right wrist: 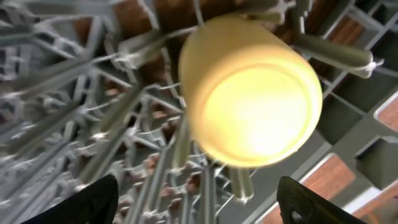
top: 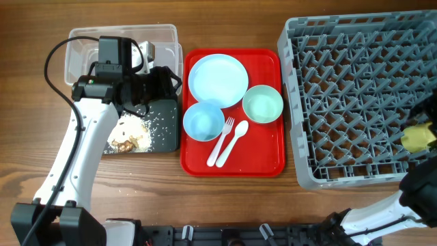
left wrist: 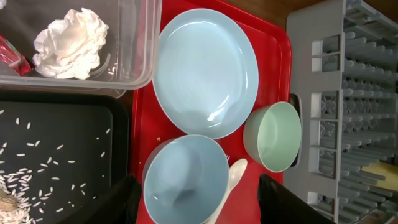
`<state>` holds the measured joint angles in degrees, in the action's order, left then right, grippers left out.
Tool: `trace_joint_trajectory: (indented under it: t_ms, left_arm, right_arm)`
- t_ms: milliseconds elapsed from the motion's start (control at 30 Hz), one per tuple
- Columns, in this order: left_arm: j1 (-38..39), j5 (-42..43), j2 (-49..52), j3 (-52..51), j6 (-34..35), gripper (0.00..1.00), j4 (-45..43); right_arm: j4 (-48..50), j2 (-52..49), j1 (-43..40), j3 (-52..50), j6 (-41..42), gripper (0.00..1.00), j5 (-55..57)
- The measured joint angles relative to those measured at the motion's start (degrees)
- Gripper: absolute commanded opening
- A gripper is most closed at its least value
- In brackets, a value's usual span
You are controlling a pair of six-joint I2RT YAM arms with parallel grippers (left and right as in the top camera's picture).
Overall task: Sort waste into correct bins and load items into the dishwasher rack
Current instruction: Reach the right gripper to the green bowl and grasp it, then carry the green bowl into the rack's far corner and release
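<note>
My left gripper [left wrist: 199, 210] is open and empty, its fingers up in the air, left of the pale blue bowl [left wrist: 185, 180] on the red tray. The pale blue plate [left wrist: 205, 71], the mint green bowl [left wrist: 273, 135], the white spoon [top: 237, 139] and the fork [top: 224, 135] lie there too. The clear tub [top: 82, 48] holds a crumpled tissue [left wrist: 69, 43] and a red wrapper [left wrist: 9, 55]. The black tray [top: 164, 130] holds brown scraps and rice [top: 126, 140]. My right gripper [right wrist: 199, 208] is open and apart from the yellow cup [right wrist: 249, 93]. The cup stands upside down on pegs in the grey rack [top: 341, 82].
The flat red serving tray [top: 266, 160] lies between the bins and the rack. The left arm [top: 82, 137] reaches over the black tray. The right arm [top: 420, 188] hangs over the rack's front right corner. Bare wooden table shows along the front [top: 205, 205].
</note>
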<state>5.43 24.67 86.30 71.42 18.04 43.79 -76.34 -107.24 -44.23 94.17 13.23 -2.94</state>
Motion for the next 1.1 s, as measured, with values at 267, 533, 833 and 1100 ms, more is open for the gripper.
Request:
trace_joint_trajectory:
  t_ms: [267,533,833,1100]
  left_arm:
    - [0.0,-2.3,0.0,0.0,0.0,0.65,1.8]
    - [0.0,-7.1,0.0,0.0,0.0,0.66,5.6]
    - [0.0,-7.3,0.0,0.0,0.0,0.66,5.7]
    - [0.0,-7.3,0.0,0.0,0.0,0.66,5.7]
  right_arm:
    - [3.7,9.7,28.4,5.2,-13.3,0.83,-17.9]
    - [11.9,1.7,60.3,5.2,-15.3,0.83,-5.3]
    - [14.9,-14.5,62.8,5.2,-14.3,0.83,2.6]
    - [8.5,-15.7,62.8,2.3,-13.4,0.38,-0.4]
